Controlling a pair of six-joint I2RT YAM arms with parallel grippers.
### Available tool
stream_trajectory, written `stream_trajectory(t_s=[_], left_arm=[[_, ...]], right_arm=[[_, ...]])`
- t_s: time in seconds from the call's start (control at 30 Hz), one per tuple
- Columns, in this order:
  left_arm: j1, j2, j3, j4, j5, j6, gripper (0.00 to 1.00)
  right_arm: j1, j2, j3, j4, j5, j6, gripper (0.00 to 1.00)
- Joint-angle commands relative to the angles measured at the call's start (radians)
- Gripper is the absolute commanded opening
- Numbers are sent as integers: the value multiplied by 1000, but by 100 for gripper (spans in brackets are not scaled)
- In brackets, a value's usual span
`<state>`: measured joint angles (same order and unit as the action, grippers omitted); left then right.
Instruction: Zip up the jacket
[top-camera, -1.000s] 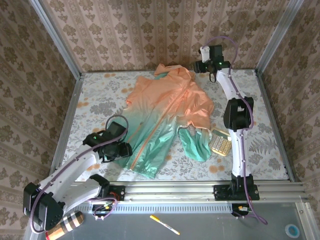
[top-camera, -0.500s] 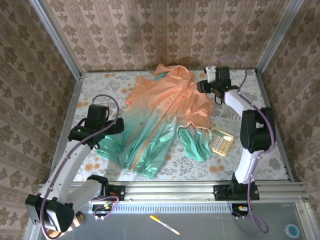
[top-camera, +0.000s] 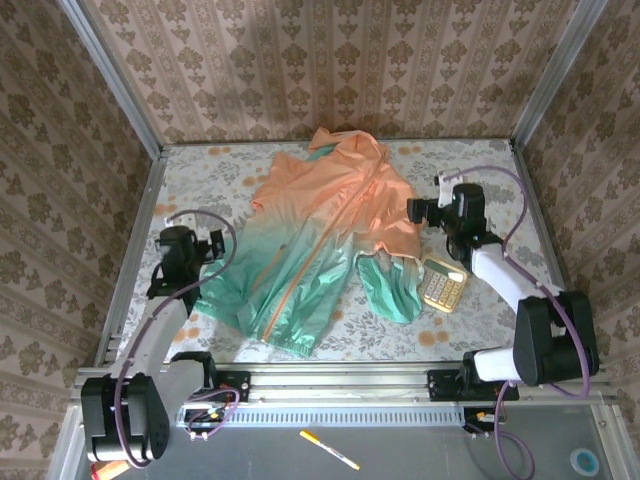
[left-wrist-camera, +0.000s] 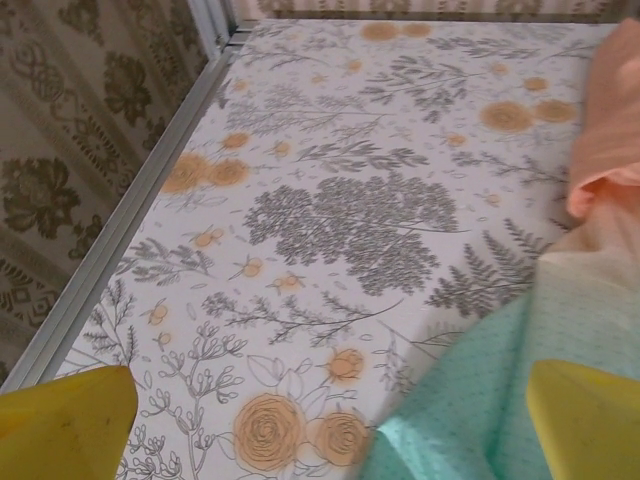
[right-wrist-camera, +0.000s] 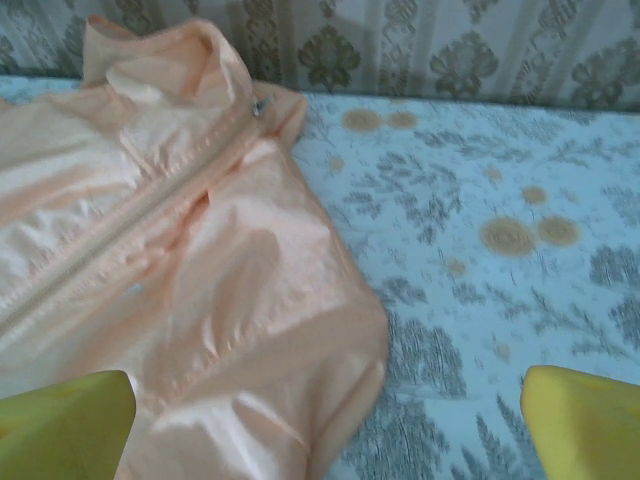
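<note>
At the middle left of the top view, the left gripper (top-camera: 205, 245) has its jaws wide and empty, and so does the right gripper (top-camera: 418, 211) at middle right; the jacket (top-camera: 330, 220) lies flat between them. A low finger could snag the thin cloth and bunch it up. A second ago they were at its hem and collar; now both sit back.

Jacket (top-camera: 330, 220) of thin glossy cloth on a seemingly matt tablecloth (left-wrist-camera: 330, 200).

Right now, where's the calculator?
Top view: the calculator lies on the right half of the table, toward the near edge, right beside the teal sleeve end of the jacket.
</note>
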<state>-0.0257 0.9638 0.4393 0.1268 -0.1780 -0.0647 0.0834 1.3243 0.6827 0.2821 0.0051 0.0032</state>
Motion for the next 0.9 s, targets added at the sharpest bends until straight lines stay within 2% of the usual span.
stream_trajectory(t_s=[0.0,0.13,0.3,0.47,0.63,0.7,0.87], left_arm=[[15,25,-32,223,40,47,100],[15,87,-49,245,71,110,100],[19,143,-122,423,90,131,100],[23,237,-123,534,143,135,100],[24,348,-134,696,163,121,100],[26,380,-131,737,169,89,100],[26,492,-101,798,195,113,100]], right_arm=[[7,-56,-137,250,87,-15,100],[-2,-60,-218,297,151,-5,100],[-10,-26,-317,472,186,9,100],[-20,33,-326,537,190,18,100],[-24,130,-362,677,162,12,100],[-24,153,-356,681,161,14,100],[-26,214,-297,627,135,6,100]])
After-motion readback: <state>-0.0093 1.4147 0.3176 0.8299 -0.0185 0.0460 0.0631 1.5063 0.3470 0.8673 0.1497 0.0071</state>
